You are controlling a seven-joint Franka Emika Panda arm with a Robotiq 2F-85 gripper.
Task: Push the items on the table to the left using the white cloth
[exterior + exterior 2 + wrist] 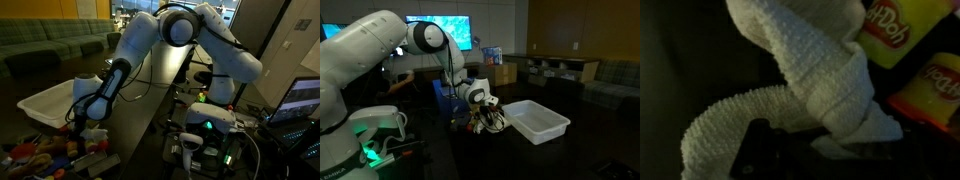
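In the wrist view the white cloth [810, 70] fills the middle, wrinkled and hanging from my gripper [825, 150], whose dark jaws are shut on its lower fold. Two of the items lie just beyond it: a yellow Play-Doh tub [895, 30] and a red-orange one [935, 90]. In an exterior view the gripper [88, 115] is low over the dark table [145, 115] with the cloth [96, 133] under it, right beside the many-coloured heap of items [50, 155]. In an exterior view the gripper [485, 108] sits directly above the items [480, 123].
A white rectangular bin [48, 100] stands on the table close behind the gripper, seen also as the white bin [538, 122]. The robot's base with a green light [205, 125] and cables are beside the table. Sofas [50, 45] line the back of the room.
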